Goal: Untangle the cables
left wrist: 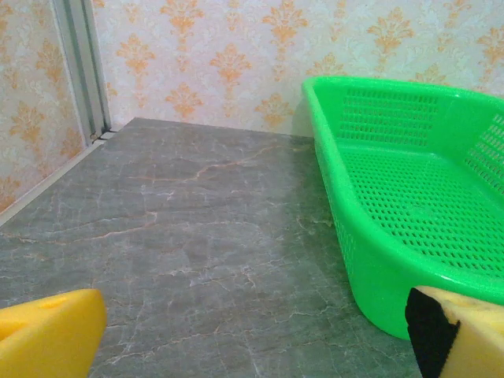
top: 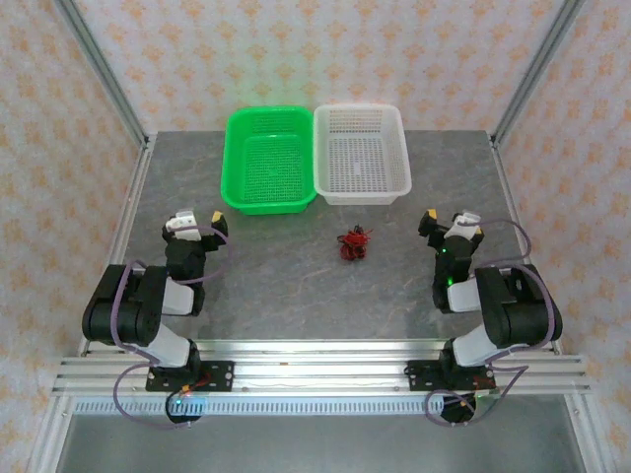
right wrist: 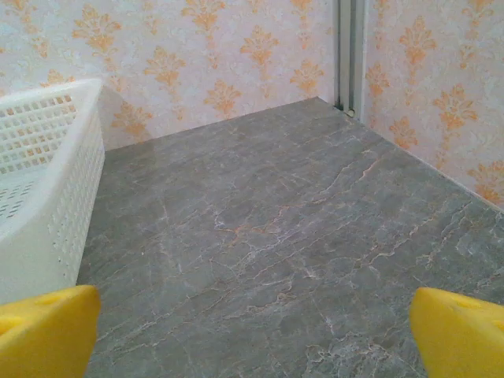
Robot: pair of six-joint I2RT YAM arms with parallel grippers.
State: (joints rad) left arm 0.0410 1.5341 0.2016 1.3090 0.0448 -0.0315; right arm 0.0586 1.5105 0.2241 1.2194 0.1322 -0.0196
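a grey marbled tabletop (top: 296, 286) spreads between patterned walls, with the left arm (top: 138, 310) and the right arm (top: 503, 310) folded low at its near edge. at the far side a green basket (top: 268, 158) and a white basket (top: 361, 153) sit side by side, their long sides touching, green to the left. the left claw (top: 200, 219) hangs above the tabletop just short of the green basket's near left corner, its yellow fingertips (left wrist: 47, 335) spread wide with only bare stone between them. the right claw (top: 451, 221) sits level with it on the other side, near the white basket's right corner, also spread wide and holding nothing. the cables (top: 354, 242), a small red and black knot, lie on the tabletop between the two claws, nearer the right one and just in front of the white basket. the knot is bunched into a roughly round clump, so no long axis or heading can be told from the top view.
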